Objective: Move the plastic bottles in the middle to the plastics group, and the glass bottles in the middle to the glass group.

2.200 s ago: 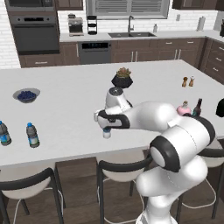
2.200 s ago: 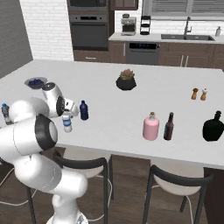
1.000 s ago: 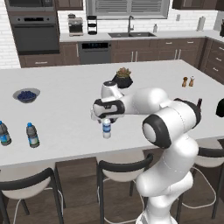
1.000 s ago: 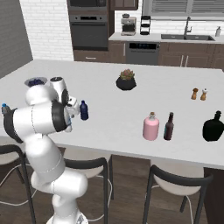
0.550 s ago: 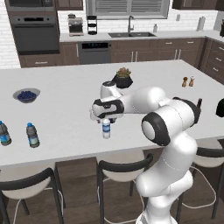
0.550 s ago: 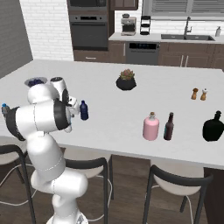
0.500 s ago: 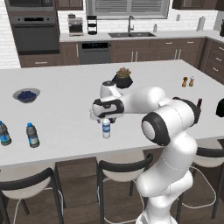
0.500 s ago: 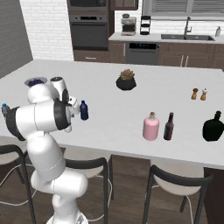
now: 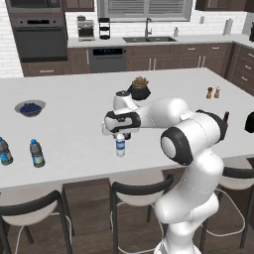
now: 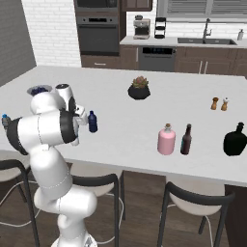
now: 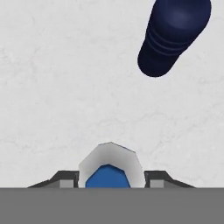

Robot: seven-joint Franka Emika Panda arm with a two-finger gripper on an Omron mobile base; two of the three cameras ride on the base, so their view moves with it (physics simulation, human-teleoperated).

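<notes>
Now we bring our pincer (image 9: 119,135) down over the clear bottle (image 9: 120,145) mid-surface, fingers (image 11: 65,179) flanking its cap, seemingly closing though the grip isn't certain. It stands upright so we can carry it to the plastics group (image 9: 35,153) at left.

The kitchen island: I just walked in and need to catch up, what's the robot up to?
The gripper is down over the clear white-capped bottle near the island's front edge, its fingers either side of the cap. The navy bottle stands just beyond. The two blue-capped bottles wait far left; the pink bottle and dark brown bottle stand together to the right.
</notes>
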